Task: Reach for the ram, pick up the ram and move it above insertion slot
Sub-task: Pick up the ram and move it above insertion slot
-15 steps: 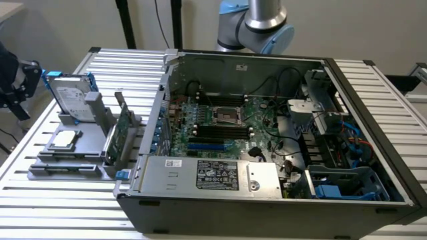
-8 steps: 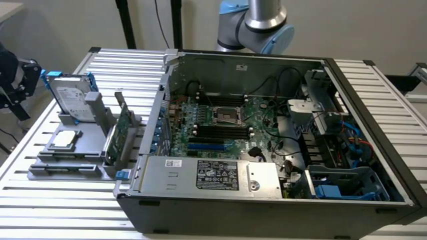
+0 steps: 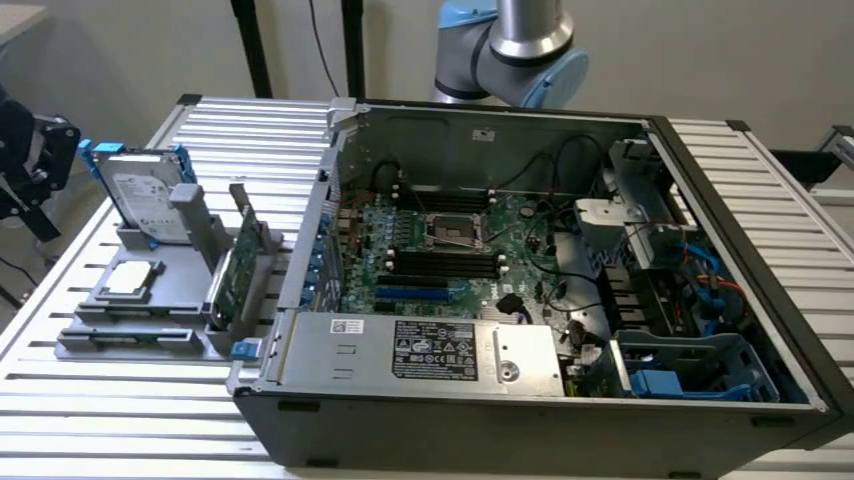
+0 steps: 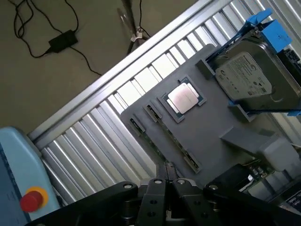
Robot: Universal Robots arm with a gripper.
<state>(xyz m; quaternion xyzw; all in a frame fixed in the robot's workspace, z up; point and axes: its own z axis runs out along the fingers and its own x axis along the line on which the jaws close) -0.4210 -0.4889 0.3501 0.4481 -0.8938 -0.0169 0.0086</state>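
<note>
The ram (image 4: pixel 171 139) is a thin green strip seen edge-on. It sits in a long slot of the grey holder (image 4: pixel 207 122), next to the square silver processor (image 4: pixel 182 98). My gripper (image 4: pixel 167 182) hangs over the near end of that slot, its black fingers pressed together, shut, with nothing between them. In the exterior view, black wrist hardware (image 3: pixel 30 165) shows at the left edge, beside the holder (image 3: pixel 134 335). The black insertion slots (image 3: pixel 441 262) lie on the motherboard inside the open case.
A silver hard drive (image 3: pixel 140 190) with blue rails stands upright at the holder's back. A taller green card (image 3: pixel 238 275) stands in the holder, on the side nearest the case. The ribbed metal table (image 3: pixel 120 410) carries everything. A blue box with a red button (image 4: pixel 30 200) is close by.
</note>
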